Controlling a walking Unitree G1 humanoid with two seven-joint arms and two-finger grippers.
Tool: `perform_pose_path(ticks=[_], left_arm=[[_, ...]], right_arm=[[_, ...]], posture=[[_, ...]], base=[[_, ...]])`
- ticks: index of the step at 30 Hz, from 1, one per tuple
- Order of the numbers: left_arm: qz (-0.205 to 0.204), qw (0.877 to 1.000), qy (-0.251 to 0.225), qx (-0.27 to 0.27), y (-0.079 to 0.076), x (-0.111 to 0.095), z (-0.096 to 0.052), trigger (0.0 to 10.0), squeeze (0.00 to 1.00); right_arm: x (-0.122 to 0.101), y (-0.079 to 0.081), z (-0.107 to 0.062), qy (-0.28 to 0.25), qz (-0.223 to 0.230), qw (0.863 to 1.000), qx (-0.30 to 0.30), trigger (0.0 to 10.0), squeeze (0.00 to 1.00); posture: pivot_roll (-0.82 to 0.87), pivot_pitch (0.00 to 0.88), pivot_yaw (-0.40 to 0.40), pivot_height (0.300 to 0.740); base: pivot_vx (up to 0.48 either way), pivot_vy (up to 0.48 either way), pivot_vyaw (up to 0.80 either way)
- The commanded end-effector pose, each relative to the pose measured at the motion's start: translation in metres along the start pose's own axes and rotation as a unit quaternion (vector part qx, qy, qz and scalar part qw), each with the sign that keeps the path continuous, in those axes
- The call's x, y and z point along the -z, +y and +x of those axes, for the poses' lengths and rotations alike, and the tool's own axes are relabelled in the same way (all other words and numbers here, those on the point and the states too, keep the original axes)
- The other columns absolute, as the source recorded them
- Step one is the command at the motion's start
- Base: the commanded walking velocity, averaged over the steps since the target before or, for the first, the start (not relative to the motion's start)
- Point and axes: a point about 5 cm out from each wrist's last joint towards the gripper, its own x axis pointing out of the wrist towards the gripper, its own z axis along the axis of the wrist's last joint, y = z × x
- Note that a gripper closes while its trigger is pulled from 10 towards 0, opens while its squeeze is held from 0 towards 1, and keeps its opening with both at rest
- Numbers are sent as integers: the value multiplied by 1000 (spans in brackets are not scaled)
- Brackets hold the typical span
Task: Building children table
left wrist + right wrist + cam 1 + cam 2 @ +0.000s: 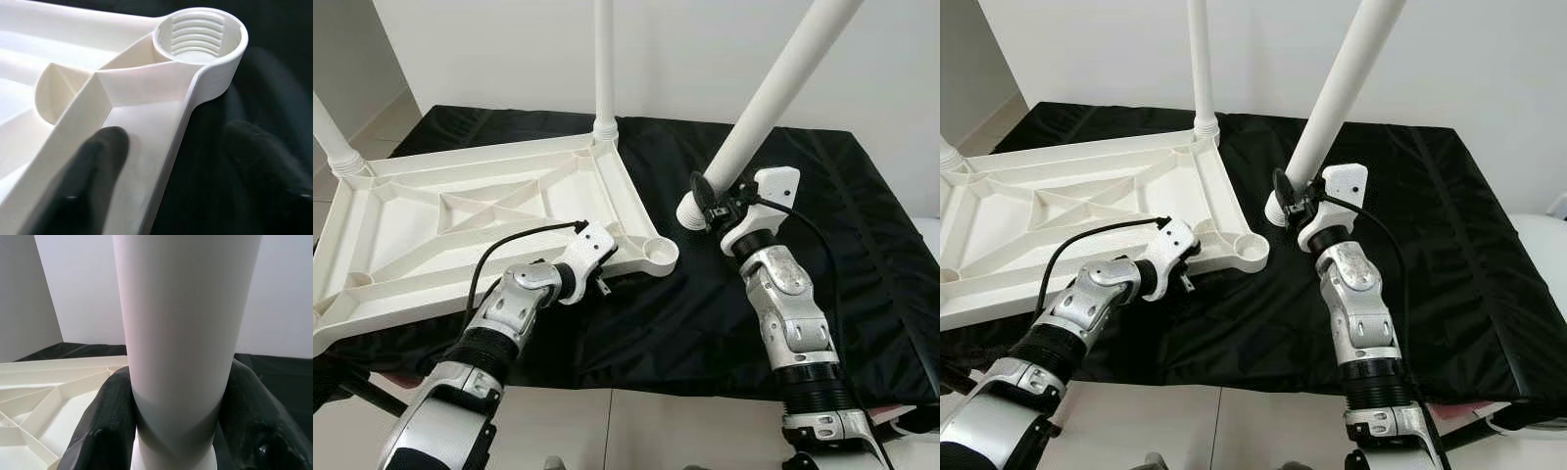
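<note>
So the white tabletop (460,220) is lying upside down on the black cloth (862,245), two legs already standing in its far corners. The right gripper (710,201) has its fingers clamped round a third table leg (773,93) just above the threaded end, holding it tilted. The empty threaded socket (200,34) sits just beyond the left gripper (607,279), whose fingers straddle the tabletop's edge rib, not yet gripping it. If you ask me, the trick is getting the leg upright before lowering it in, otherwise the threads will probably cross. Left should close its grip so the tabletop can't spin.
</note>
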Motion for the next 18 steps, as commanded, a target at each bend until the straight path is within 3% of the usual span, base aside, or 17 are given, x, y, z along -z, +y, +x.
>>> perform_pose_path(ticks=[1, 4, 5, 6, 14, 15, 16, 18], left_arm=[[-6, 1000, -4, -25, 4, 1, 0, 0, 0], [-7, 1000, -5, -24, 3, 2, 0, 0, 0], [-5, 1000, -2, -17, 1, 4, 0, 9569, 0], [-4, 1000, 3, -11, 0, 6, 0, 10000, 0], [-15, 1000, 0, -1, -1, 7, 0, 10000, 0], [-16, 1000, 0, 2, -1, 8, -1, 1490, 0], [-20, 1000, -4, 5, -2, 7, -1, 0, 0], [-23, 1000, -7, 7, -2, 7, -1, 0, 0]], right_arm=[[-1, 2, -1, 3, -6, 1000, -12, 10000, 0], [0, 3, -1, 4, -6, 1000, -14, 10000, 0], [0, 3, -1, 5, -8, 1000, -16, 10000, 0], [0, 4, -1, 6, -8, 1000, -18, 10000, 0], [0, 4, -1, 10, -11, 1000, -21, 10000, 0], [1, 4, -1, 11, -12, 1000, -22, 10000, 0], [1, 4, -2, 12, -12, 1000, -25, 10000, 0], [1, 5, -2, 13, -12, 999, -27, 10000, 0]], posture=[[-73, 0, 7, 740], [-72, 0, 6, 740], [-71, 0, 5, 740], [-70, 0, 5, 740], [-69, 0, 3, 740], [-69, 0, 3, 740], [-70, 0, 4, 740], [-70, 0, 4, 740]], base=[[0, 0, 0], [0, 0, 0], [0, 0, 0], [0, 0, 0], [0, 0, 0], [0, 0, 0], [0, 0, 0], [0, 0, 0]])
